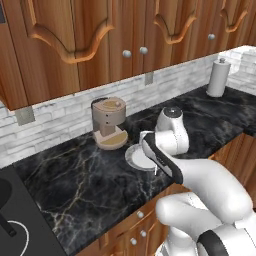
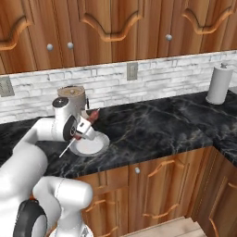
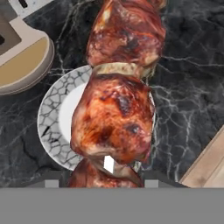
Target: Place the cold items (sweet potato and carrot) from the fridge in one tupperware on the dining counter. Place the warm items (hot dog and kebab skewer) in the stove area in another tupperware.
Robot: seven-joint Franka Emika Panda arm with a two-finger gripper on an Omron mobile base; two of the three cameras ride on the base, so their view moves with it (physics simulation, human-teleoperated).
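Observation:
The kebab skewer (image 3: 116, 113), chunks of browned meat on a thin stick, is clamped in my gripper (image 3: 100, 177) near its lower end. It hangs tilted just above a white plate with a grey crackled rim (image 3: 48, 122) on the black marble counter. From the right base view, my gripper (image 2: 82, 128) holds the kebab skewer (image 2: 92, 115) over the plate (image 2: 92, 147), the stick's bare end pointing down to the left. In the left base view the plate (image 1: 134, 159) peeks out behind my forearm. The hot dog, sweet potato, carrot and tupperware are out of view.
A tan coffee machine (image 1: 109, 120) (image 2: 74, 97) stands against the brick backsplash right behind the plate. A paper towel roll (image 1: 218, 77) (image 2: 218, 83) stands at the far right. The stove's dark top (image 1: 12, 220) lies at the left. Wooden cabinets hang overhead.

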